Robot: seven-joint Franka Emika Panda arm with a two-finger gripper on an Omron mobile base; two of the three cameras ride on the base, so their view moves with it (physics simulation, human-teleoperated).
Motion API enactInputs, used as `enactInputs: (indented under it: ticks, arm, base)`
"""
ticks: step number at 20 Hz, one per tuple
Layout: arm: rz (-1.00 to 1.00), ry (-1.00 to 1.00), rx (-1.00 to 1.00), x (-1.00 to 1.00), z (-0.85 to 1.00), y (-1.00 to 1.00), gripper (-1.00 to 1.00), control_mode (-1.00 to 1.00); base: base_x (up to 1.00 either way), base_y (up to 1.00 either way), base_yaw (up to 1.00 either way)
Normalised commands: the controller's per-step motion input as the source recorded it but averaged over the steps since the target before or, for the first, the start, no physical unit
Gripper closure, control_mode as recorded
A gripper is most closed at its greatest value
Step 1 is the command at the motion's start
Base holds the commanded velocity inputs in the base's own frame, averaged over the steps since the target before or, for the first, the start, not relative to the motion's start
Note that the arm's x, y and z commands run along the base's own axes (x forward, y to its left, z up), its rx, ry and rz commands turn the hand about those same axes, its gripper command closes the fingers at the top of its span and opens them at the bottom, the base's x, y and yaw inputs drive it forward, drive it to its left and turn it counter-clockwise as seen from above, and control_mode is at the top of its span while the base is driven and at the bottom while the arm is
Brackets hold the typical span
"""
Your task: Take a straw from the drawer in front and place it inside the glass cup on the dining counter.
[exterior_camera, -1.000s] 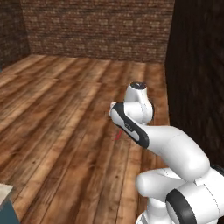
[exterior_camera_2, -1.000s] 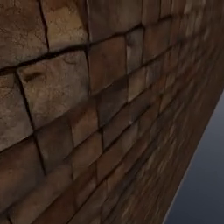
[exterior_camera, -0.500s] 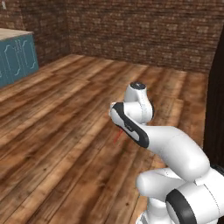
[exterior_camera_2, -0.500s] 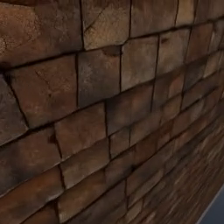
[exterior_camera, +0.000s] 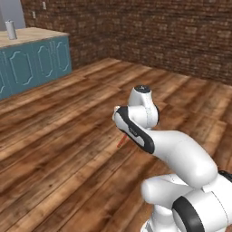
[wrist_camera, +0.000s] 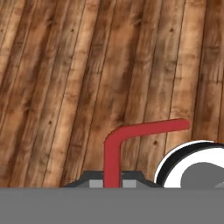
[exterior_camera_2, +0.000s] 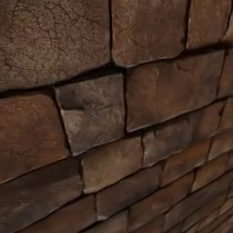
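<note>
straw (wrist_camera: 114,148): clamped in gripper (wrist_camera: 112,183), bent end projecting beyond the tips | surface: wooden floor (wrist_camera: 65,87) | room: brick wall (exterior_camera_2: 116,116)

We see a bare wooden plank floor (exterior_camera: 59,136); on it, against the brick wall (exterior_camera: 149,31), stand teal cabinets (exterior_camera: 31,63).

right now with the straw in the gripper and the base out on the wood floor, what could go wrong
1. The gripper pinches the thin red straw only at its low end, so a jolt could let it slip or swivel.
2. The bent end sticks out sideways and might catch on something.
3. The brick wall looks very close on the right; a wide turn risks scraping it.
</note>
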Motion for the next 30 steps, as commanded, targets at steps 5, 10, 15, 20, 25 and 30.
enactInputs:
  ticks: [5, 10, 15, 20, 25, 30]
  arm:
    - [0.00, 0.00, 0.00, 0.00, 0.00, 0.00, 1.00, 1.00]
    - [0.00, 0.00, 0.00, 0.00, 0.00, 0.00, 1.00, 1.00]
    - [0.00, 0.00, 0.00, 0.00, 0.00, 0.00, 1.00, 1.00]
    - [0.00, 0.00, 0.00, 0.00, 0.00, 0.00, 1.00, 1.00]
    - [0.00, 0.00, 0.00, 0.00, 0.00, 0.00, 1.00, 1.00]
    - [0.00, 0.00, 0.00, 0.00, 0.00, 0.00, 1.00, 1.00]
  base:
    - [1.00, -0.27, 0.37]
    - [0.93, -0.07, 0.39]
    - [0.75, 0.00, 0.42]
    - [0.78, 0.00, 0.43]
    - [0.96, -0.09, 0.42]
    - [1.00, -0.14, 0.37]
